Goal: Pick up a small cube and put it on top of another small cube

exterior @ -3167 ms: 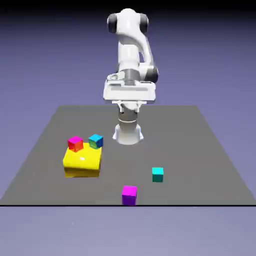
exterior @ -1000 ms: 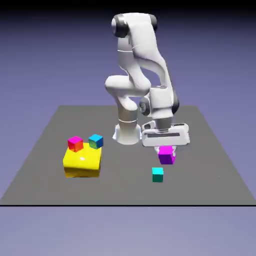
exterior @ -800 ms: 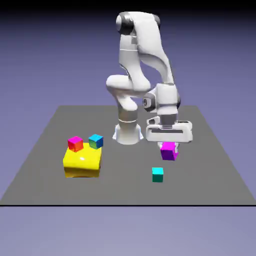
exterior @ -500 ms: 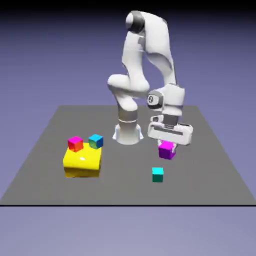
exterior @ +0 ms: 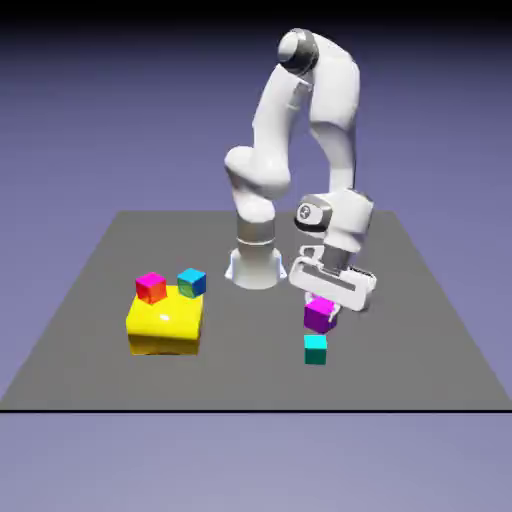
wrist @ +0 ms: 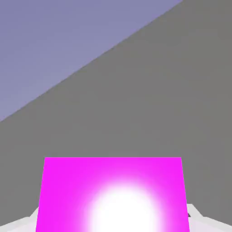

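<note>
- Right now the gripper is clamped on the small cube, held in the air.
- Just below it sits another small cube on the table.
- Likely light, rigid, smooth-sided; flat opposite faces suit the hold.

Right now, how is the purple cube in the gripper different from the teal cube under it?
The magenta-purple cube is held off the table by the gripper; the teal cube rests on the grey table. The magenta-purple cube is magenta on top with purple sides; the teal cube is one plain colour. The magenta-purple cube looks slightly tilted; the teal cube sits flat. They look about the same size.
</note>
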Controlling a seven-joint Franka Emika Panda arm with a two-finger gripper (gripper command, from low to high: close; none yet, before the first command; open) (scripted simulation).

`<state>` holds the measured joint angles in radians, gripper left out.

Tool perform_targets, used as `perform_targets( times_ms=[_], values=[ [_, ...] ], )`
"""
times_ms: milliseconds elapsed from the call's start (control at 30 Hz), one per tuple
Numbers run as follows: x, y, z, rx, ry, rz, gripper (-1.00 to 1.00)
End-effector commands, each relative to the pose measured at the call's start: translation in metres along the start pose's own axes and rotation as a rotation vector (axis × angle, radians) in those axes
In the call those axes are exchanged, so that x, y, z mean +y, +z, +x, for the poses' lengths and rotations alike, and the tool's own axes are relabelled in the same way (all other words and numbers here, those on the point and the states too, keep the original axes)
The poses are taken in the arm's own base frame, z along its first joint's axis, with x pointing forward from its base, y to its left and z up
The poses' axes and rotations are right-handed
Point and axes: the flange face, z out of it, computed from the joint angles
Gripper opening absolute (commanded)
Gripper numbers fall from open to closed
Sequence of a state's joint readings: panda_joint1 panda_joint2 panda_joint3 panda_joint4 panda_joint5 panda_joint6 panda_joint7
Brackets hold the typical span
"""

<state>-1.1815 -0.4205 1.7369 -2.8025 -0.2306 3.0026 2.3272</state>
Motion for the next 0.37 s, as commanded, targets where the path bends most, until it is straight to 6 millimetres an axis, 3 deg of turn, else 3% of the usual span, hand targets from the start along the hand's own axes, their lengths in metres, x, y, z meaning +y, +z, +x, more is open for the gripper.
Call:
perform_targets(
  times_ms=[0, 233, 267, 333],
  values=[
    [0.001, 0.004, 0.0, 0.0, 0.0, -0.002, -1.0],
    [0.008, 0.031, -0.004, -0.013, 0.001, -0.021, -1.0],
    [0.008, 0.031, -0.004, -0.013, 0.001, -0.021, 1.0],
    [0.007, 0.027, -0.003, -0.01, 0.0, -0.017, 1.0]
  ],
)
